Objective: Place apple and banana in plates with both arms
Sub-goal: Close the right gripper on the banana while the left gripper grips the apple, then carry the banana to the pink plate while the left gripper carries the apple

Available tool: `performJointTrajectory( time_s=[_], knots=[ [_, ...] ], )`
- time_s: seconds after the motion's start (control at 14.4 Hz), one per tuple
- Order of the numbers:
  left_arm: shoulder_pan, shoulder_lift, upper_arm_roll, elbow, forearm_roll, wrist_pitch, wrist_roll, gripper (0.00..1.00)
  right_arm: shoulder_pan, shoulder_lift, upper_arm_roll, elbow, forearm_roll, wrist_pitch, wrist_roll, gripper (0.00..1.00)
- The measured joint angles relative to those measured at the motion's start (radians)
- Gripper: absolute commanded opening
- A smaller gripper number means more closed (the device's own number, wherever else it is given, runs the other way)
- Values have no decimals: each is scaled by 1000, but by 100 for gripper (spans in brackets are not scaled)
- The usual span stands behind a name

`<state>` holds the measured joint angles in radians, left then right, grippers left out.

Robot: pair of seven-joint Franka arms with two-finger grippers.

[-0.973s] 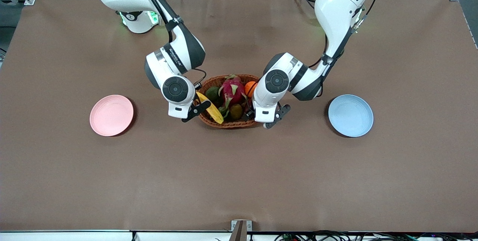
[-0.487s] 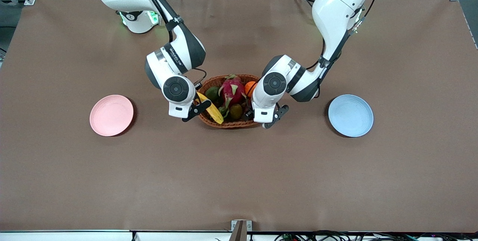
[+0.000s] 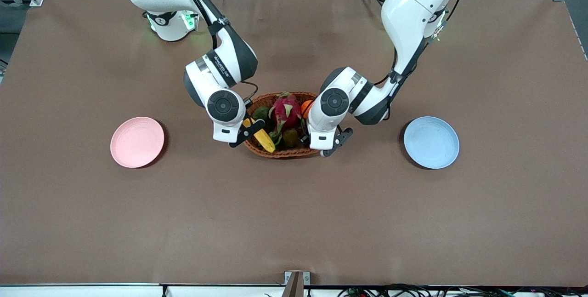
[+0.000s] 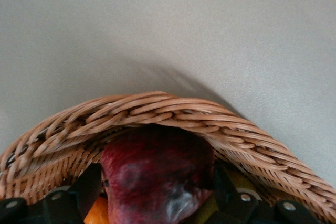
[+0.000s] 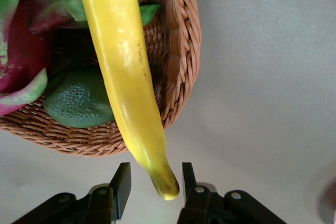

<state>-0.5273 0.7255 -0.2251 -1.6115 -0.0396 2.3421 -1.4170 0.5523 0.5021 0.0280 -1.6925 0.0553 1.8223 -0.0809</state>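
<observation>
The yellow banana [image 3: 262, 138] lies on the wicker basket's [image 3: 280, 153] end toward the right arm, one tip sticking out over the rim. My right gripper [image 3: 248, 133] is open, its fingers either side of that tip [image 5: 156, 182] with gaps; the banana [image 5: 123, 66] is not gripped. My left gripper [image 3: 319, 146] is low over the basket's other end. It is open [image 4: 157, 195], with the dark red apple [image 4: 157, 174] between its fingers, inside the rim [image 4: 157, 109]. The front view hides the apple under the left hand. The pink plate [image 3: 137, 142] and blue plate [image 3: 431, 142] are empty.
The basket also holds a pink dragon fruit [image 3: 285, 109], an orange [image 3: 305, 107], a green fruit [image 3: 262, 114] and a brown one [image 3: 290, 137]. The pink plate lies toward the right arm's end of the table, the blue plate toward the left arm's end. Brown tabletop surrounds them.
Both hands have closed in on the basket from its two ends. The right gripper has come up around the banana's tip. The left hand has moved in over the basket.
</observation>
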Motion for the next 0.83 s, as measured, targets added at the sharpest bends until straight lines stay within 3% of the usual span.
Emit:
performJointTrajectory(
  time_s=[0.07,0.14,0.28,0.35,0.42,0.56,0.83],
  knots=[
    [-2,2,0,0,0,5,0,79,0,0,0,0,0,0,0,39],
    [-3,2,0,0,0,6,0,63,0,0,0,0,0,0,0,36],
    [-4,2,0,3,0,7,0,43,0,0,-1,0,0,0,0,25],
    [-4,2,0,4,0,7,0,34,0,0,-2,0,0,-1,-4,5],
    [-4,2,0,4,0,7,0,29,0,0,-3,0,1,-2,-10,4],
    [-5,2,0,7,0,8,0,22,0,0,-3,1,17,-6,-15,0],
    [-5,-6,0,16,0,1,2,22,0,0,-5,11,18,-26,-19,0]
  ],
)
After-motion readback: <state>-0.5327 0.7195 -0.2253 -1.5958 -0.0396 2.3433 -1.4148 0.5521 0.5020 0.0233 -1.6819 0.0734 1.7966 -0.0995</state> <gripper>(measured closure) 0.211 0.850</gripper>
